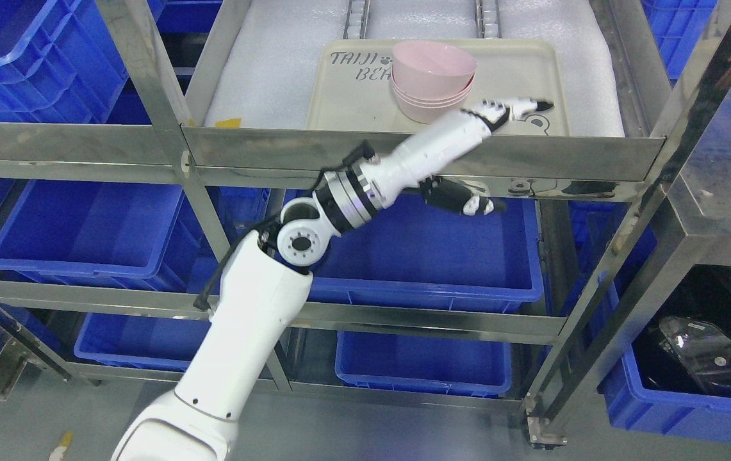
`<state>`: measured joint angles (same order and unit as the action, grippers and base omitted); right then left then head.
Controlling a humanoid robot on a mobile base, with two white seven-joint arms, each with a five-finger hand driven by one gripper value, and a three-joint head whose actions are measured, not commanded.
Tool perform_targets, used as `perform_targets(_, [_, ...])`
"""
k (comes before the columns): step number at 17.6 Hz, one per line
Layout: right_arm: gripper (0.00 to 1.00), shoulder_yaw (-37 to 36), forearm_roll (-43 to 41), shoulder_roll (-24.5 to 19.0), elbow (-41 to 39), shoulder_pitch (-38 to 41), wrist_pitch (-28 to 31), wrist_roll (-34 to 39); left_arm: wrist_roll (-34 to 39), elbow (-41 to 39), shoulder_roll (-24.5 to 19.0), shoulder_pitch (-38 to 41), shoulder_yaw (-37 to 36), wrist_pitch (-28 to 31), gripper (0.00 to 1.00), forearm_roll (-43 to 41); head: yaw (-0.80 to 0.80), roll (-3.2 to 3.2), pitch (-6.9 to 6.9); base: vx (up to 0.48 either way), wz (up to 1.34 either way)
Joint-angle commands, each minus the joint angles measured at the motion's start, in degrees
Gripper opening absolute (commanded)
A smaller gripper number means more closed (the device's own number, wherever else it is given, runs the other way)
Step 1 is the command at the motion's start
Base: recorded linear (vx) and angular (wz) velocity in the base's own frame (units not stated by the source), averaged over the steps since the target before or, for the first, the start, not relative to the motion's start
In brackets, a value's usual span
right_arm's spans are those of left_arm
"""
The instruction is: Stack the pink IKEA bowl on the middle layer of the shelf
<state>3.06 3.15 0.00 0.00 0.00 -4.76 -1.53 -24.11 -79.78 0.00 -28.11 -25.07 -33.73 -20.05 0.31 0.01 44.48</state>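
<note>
Head view: looks down across a steel shelf (403, 157) with blue bins on its lower levels.
Far left: blue bins (90, 224) sit behind the shelf's steel uprights and rails.
Left arm: enters at the bottom edge left of the middle, its white upper segment rising to a round elbow joint below the shelf's front rail, the forearm then angling up and to the right over that rail.
Left hand (512, 110): stretched out nearly flat over the front right part of the tray, fingers (535, 104) extended and pointing right, holding nothing; its thumb hangs below the front rail.
Tray (339, 96): beige, lying on white foam padding on the shelf level that the arm reaches into, toward its right half.
Pink bowls (434, 77): nested in one upright stack on the tray, near its middle and toward the front; the top bowl sits slightly tilted in the pile.
Hand to stack: the hand lies just beside the stack's front right side; whether it touches the lowest bowl cannot be told.
Right side: another steel frame, with a blue bin (692, 410) below holding a dark object wrapped in clear plastic.
</note>
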Motion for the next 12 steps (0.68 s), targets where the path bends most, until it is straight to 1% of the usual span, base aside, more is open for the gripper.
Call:
perform_targets(1, [1.0, 0.0, 0.0, 1.0, -1.0, 1.3, 0.0, 0.0, -0.1, -8.4, -1.0, 19.6, -8.5, -5.8, 0.98, -0.1, 0.0, 0.0, 0.0, 0.0, 0.0])
perform_targets(2, [1.0, -0.1, 0.0, 1.0, -1.0, 1.3, 0.0, 0.0, -0.1, -8.3, -1.0, 23.0, -5.8, -6.7, 0.98, -0.1, 0.0, 0.0, 0.0, 0.0, 0.0])
perform_targets(4, [1.0, 0.0, 0.0, 1.0, -1.0, 1.3, 0.0, 0.0, 0.3, -7.3, -1.0, 27.2, -0.8, -7.3, 0.98, 0.0, 0.0, 0.0, 0.0, 0.0, 0.0])
perform_targets(6, [1.0, 0.0, 0.0, 1.0, -1.0, 1.3, 0.0, 0.0, 2.3, -3.5, -1.0, 30.2, 6.1, -7.6, 0.99, 0.4, 0.0, 0.0, 0.0, 0.0, 0.0])
perform_targets(7, [1.0, 0.0, 0.0, 1.0, -1.0, 1.3, 0.0, 0.0, 4.9, -1.4, -1.0, 30.8, 8.5, -7.3, 0.99, 0.4, 0.0, 0.0, 0.0, 0.0, 0.0])
perform_targets(8, [1.0, 0.0, 0.0, 1.0, -1.0, 1.3, 0.0, 0.0, 10.7, 2.0, -1.0, 31.2, 11.7, -6.8, 0.99, 0.6, 0.0, 0.0, 0.0, 0.0, 0.0])
perform_targets(9, [1.0, -0.1, -0.1, 1.0, -1.0, 1.3, 0.0, 0.0, 14.6, 3.6, -1.0, 31.4, 12.8, -5.6, 0.99, 0.7, 0.0, 0.0, 0.0, 0.0, 0.0])
perform_targets(10, [1.0, 0.0, 0.0, 1.0, -1.0, 1.3, 0.0, 0.0, 17.9, 4.2, -1.0, 31.8, 13.3, -2.3, 0.99, 1.8, 0.0, 0.0, 0.0, 0.0, 0.0])
perform_targets(11, [1.0, 0.0, 0.0, 1.0, -1.0, 1.3, 0.0, 0.0, 19.6, 4.2, -1.0, 32.1, 13.4, 2.0, 0.99, 5.1, 0.0, 0.0, 0.0, 0.0, 0.0])
perform_targets(12, [1.0, -0.1, 0.0, 1.0, -1.0, 1.3, 0.0, 0.0, 20.1, 4.2, -1.0, 32.2, 13.5, 6.1, 0.99, 10.2, 0.0, 0.0, 0.0, 0.0, 0.0])
